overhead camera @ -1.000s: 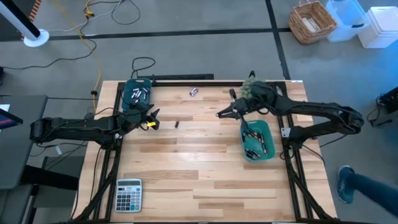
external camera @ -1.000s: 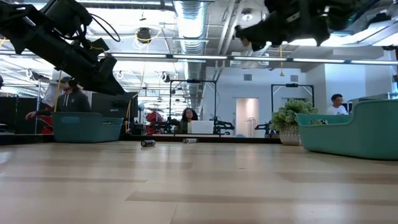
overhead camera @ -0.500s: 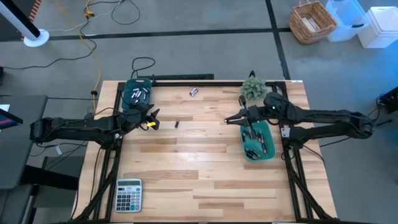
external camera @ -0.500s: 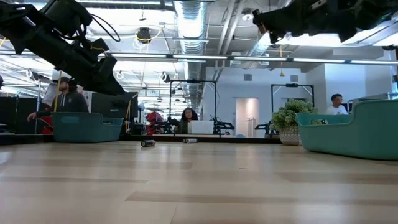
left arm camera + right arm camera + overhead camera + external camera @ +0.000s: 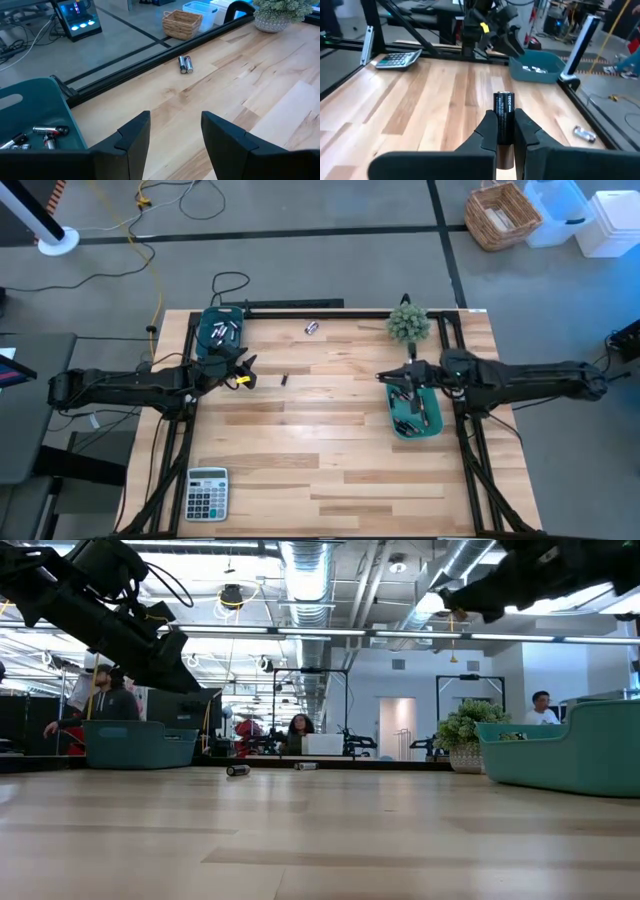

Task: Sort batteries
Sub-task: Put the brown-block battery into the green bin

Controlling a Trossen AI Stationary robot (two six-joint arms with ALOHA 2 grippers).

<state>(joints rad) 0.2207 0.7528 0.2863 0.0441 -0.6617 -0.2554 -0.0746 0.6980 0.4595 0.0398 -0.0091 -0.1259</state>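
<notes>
My right gripper (image 5: 383, 377) hangs above the table by the far left corner of the right teal bin (image 5: 428, 425), shut on a dark battery (image 5: 503, 105). That bin holds several batteries. My left gripper (image 5: 175, 134) stands open and empty, raised beside the left teal bin (image 5: 205, 332), which also holds several batteries (image 5: 48, 132). Two silver batteries (image 5: 185, 64) lie side by side on the wood near the far edge. One small dark battery (image 5: 283, 379) lies on the table just right of my left gripper. My right gripper pinches the dark battery between its two fingers (image 5: 488, 127), which lie across it. The battery's free end (image 5: 503, 96) sticks out above the fingers. The fingers come about level from the table's right side, and the battery is lifted clear of the table.
A grey calculator (image 5: 207, 492) lies at the near left corner. A small potted plant (image 5: 408, 323) stands at the far right, just beyond the right bin. The middle and near part of the wooden table (image 5: 320, 460) is bare. People and benches show in the room behind.
My right gripper has drawn back toward the table's right edge and a little toward the near edge, turning as it went. It stayed shut on the battery and now hangs by the right bin's corner.
</notes>
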